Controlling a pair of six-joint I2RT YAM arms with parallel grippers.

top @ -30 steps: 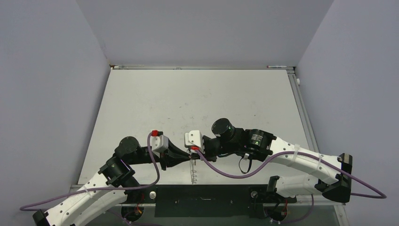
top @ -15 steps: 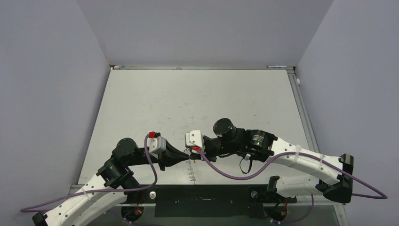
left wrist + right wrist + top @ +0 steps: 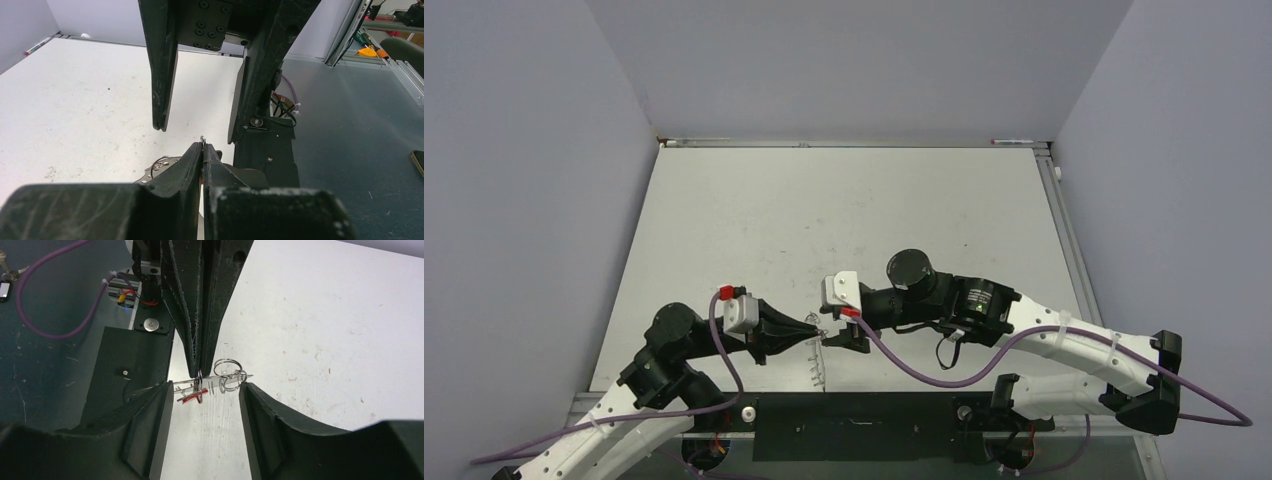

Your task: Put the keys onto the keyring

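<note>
At six o'clock on the white table (image 3: 824,220), the left gripper (image 3: 202,150) is pinching the thin silvery hoop keyring (image 3: 215,380), the right gripper (image 3: 206,387) is straddling it open, the tiny red-headed key (image 3: 191,398) seemingly hanging threaded.

White table (image 3: 844,210), scuffed w/ dark specks; 1 marker (image 3: 1014,142) lies along far edge.
</note>
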